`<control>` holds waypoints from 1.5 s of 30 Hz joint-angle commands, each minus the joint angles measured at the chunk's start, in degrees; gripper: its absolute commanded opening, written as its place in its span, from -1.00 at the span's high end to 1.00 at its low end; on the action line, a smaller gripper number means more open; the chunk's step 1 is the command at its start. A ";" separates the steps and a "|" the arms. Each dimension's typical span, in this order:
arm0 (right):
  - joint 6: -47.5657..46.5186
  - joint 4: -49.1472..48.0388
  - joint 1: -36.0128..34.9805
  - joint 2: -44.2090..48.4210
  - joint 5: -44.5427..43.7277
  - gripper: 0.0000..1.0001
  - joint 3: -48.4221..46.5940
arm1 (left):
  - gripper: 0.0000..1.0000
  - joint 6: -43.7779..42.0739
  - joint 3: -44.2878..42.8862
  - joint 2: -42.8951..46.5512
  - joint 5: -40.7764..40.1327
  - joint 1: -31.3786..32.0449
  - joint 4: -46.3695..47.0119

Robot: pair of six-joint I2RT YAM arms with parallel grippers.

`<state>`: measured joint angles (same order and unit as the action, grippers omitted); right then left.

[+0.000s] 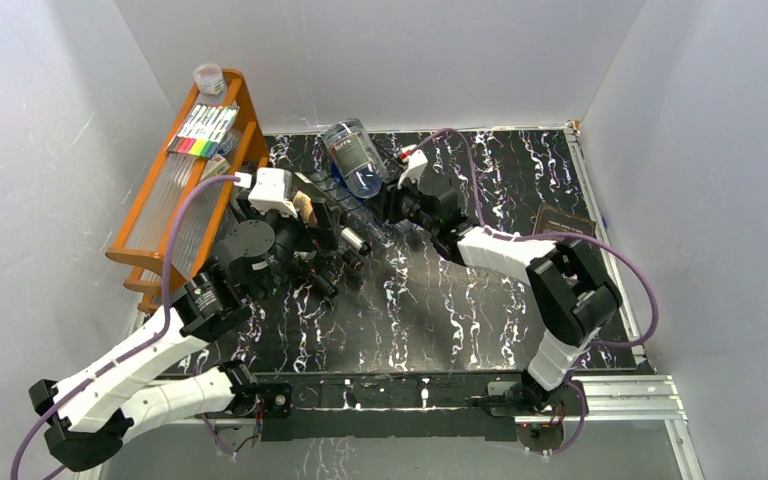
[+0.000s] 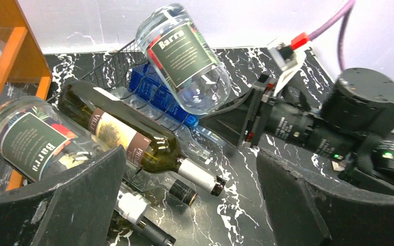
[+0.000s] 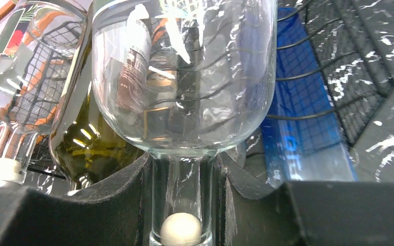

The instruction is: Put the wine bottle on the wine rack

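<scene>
Upper centre, top view: clear glass wine bottle with dark label (image 1: 355, 158), tilted base-up over low black wire rack (image 2: 105, 66), neck pinched in right hand (image 3: 182, 205). Left hand (image 2: 192, 205) spread wide, empty, facing green glass bottle (image 2: 128, 136) lying sideways.

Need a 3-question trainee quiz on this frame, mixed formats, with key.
1. True or false: the left gripper has its jaws open and holds nothing.
2. The right gripper grips the clear bottle by its: A) base B) neck C) label.
3. Fill in: the shelf unit at the table's left edge is ___ in colour.
Key: 1 true; 2 B; 3 orange.
</scene>
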<state>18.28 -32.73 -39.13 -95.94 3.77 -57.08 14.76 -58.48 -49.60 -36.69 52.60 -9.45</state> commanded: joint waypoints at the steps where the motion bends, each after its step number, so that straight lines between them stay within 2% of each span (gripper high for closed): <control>1: 0.80 -13.44 0.87 -0.96 5.88 1.00 -10.68 | -0.96 -1.69 -4.33 2.76 -0.96 -0.21 -1.94; 17: -0.72 5.56 1.11 -11.17 12.10 1.00 -25.39 | -0.96 -2.07 -5.42 5.36 -0.05 -0.22 -5.74; 19: -0.79 7.97 1.08 -12.32 12.60 0.84 -27.20 | -0.96 -2.19 -5.42 5.32 -0.04 -0.22 -5.92; 22: -1.02 11.63 1.07 -13.75 12.71 0.34 -29.92 | -0.96 -2.28 -5.50 5.38 0.07 -0.22 -6.10; 25: -1.19 12.71 1.06 -13.88 11.80 0.23 -30.10 | -0.96 -2.28 -5.71 5.65 0.17 -0.17 -6.43; 28: -1.15 13.06 1.08 -12.80 10.25 0.00 -29.28 | -0.96 -2.41 -5.86 5.98 0.19 -0.19 -6.76; 31: -1.77 14.91 1.15 -12.03 9.49 -0.10 -29.58 | -0.96 -2.75 -5.99 6.16 0.11 -0.19 -6.96; 37: -2.39 18.00 1.08 -10.84 6.80 -0.54 -30.01 | -0.96 -3.14 -6.12 6.05 -0.13 -0.22 -7.06; 44: -2.31 20.87 1.10 -7.59 2.79 -0.79 -29.51 | -0.96 -3.14 -6.64 6.40 -0.02 -0.21 -7.65; 45: -2.21 21.55 1.13 -6.67 1.58 -0.87 -29.35 | -0.96 -3.20 -6.77 6.51 -0.04 -0.23 -7.82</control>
<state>16.49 -10.44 -38.15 -108.29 9.52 -84.05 12.40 -62.57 -44.21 -36.62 52.60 -16.99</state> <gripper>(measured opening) 0.878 0.981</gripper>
